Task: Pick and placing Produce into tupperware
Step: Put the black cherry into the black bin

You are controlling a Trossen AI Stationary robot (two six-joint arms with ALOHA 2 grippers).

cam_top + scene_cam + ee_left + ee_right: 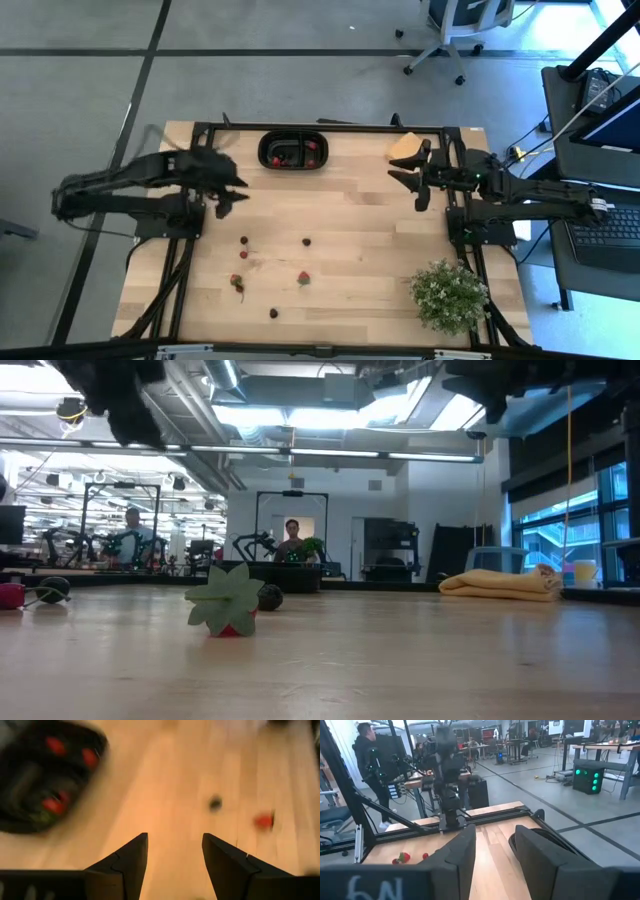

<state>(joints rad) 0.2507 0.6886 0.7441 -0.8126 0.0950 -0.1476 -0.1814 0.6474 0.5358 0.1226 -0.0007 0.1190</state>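
High view first: we see the left gripper (pixel 232 192) over the wooden table (pixel 350 250), just to the near-left of the tupperware (pixel 294 151), which sits at the table's far edge. Through the left wrist view its fingers (pixel 127 865) stand apart with bare wood between them and nothing held; the tupperware (pixel 45 775) lies ahead and to one side of them with several red pieces inside, and a dark berry (pixel 215 803) and a red strawberry (pixel 263 821) lie on the wood beyond the fingertips. On the near side of the left gripper, the loose produce is scattered: a dark berry (pixel 244 240), a red piece (pixel 243 254), a strawberry (pixel 237 283), another strawberry (pixel 303 278), a berry (pixel 307 241) and a berry (pixel 273 313). Our right gripper (pixel 412 168) waits toward the far right of the table, just beside a tan pad (pixel 404 146), its fingers (pixel 465 850) parted with nothing between them. A potted plant (pixel 447 294) stands on the table's near right, well apart from both grippers.
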